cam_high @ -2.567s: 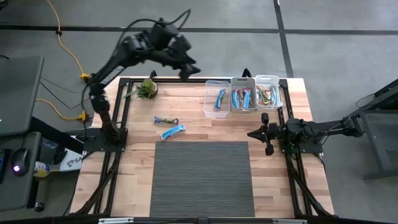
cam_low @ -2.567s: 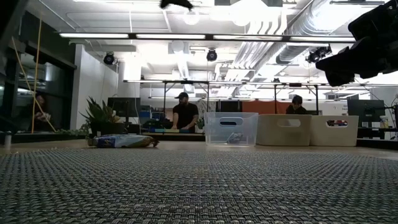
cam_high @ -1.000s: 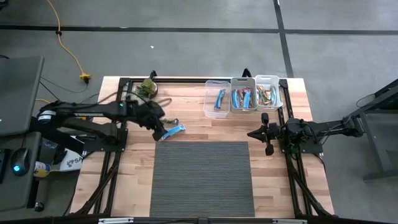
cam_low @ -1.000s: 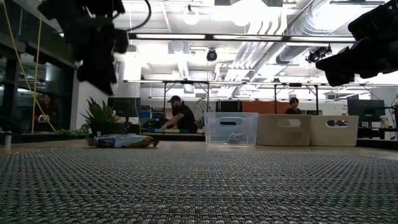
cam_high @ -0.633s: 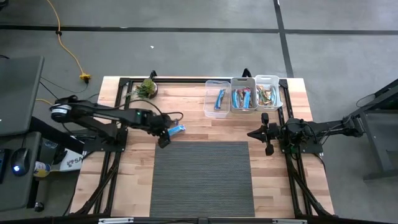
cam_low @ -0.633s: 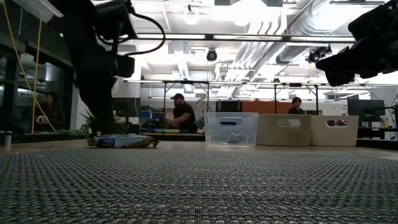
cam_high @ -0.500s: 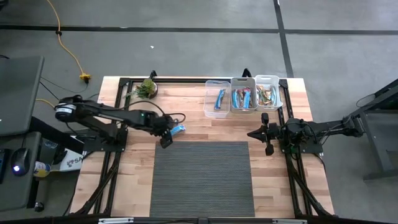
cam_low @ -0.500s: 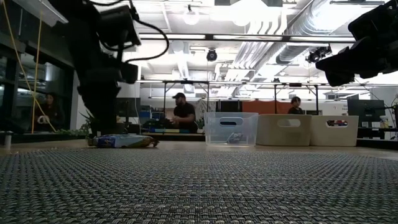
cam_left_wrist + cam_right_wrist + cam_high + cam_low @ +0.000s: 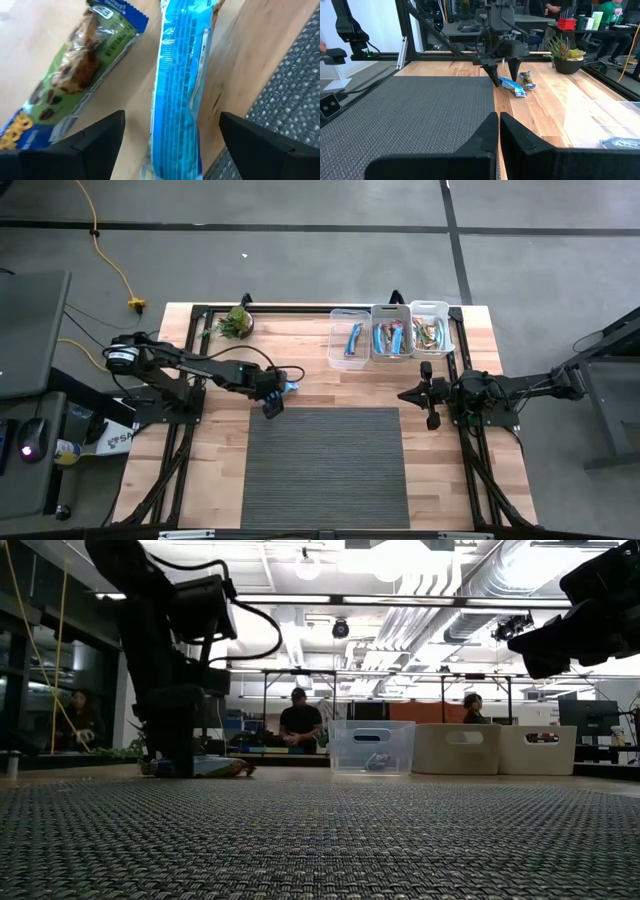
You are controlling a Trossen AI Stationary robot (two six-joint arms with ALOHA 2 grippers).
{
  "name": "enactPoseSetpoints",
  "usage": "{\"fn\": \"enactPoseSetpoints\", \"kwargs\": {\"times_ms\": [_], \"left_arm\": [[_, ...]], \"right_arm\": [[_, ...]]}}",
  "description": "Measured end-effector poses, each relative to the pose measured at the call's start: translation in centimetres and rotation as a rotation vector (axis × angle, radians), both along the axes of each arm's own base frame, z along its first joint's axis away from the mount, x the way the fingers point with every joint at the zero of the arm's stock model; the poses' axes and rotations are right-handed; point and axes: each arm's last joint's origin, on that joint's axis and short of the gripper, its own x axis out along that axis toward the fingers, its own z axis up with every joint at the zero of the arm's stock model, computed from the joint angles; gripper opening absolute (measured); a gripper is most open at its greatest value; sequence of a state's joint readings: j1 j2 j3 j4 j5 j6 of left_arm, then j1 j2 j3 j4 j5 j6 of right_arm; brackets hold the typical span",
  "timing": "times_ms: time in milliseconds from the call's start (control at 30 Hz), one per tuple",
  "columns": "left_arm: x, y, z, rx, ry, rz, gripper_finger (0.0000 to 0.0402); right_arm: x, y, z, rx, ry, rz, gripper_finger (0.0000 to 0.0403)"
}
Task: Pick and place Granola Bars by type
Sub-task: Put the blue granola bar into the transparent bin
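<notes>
The left end effector point(image 9: 272, 406) had swung down from high above the far side of the desk and now stood low over the bright blue granola bar point(image 9: 180, 95), its two fingers point(image 9: 87, 150) spread wide with the bar lying lengthwise between them and touching neither. The bar remained flat on the desk point(image 9: 310, 380), just beside the edge of the grey woven mat point(image 9: 325, 465), so nothing had yet been gripped. This placed the task at the point of closing on one of the last loose bars. Just beside the outer side of one finger lay the second loose bar, a green-and-blue wrapped one point(image 9: 75, 75), close to the blue bar but apart from it; in my judgement a skewed closure could catch or nudge it. The mat edge ran close under the other finger and could snag a low approach. Well beyond the end effector, across the desk, stood the three bins point(image 9: 391, 332), already holding sorted bars; the first bin point(image 9: 349, 338) held a blue one and appeared the likely destination. The potted plant point(image 9: 236, 322) stood behind the end effector, clear of that route. The right end effector point(image 9: 498, 125) rested with fingers pressed together near the bins, holding nothing and not obstructing.
</notes>
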State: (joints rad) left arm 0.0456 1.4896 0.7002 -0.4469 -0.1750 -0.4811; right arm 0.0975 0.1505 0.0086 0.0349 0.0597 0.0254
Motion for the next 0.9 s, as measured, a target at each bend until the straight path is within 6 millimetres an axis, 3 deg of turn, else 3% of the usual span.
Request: {"fn": "enactPoseSetpoints", "kwargs": {"times_ms": [367, 900], "left_arm": [[0.6, 0.0, -1.6, -0.038, 0.037, 0.034, 0.0318], [0.7, -0.1, -1.7, -0.066, 0.021, 0.072, 0.0228]], "right_arm": [[0.0, 0.0, 0.0, 0.0, 0.0, 0.0, 0.0], [0.0, 0.0, 0.0, 0.0, 0.0, 0.0, 0.0]]}}
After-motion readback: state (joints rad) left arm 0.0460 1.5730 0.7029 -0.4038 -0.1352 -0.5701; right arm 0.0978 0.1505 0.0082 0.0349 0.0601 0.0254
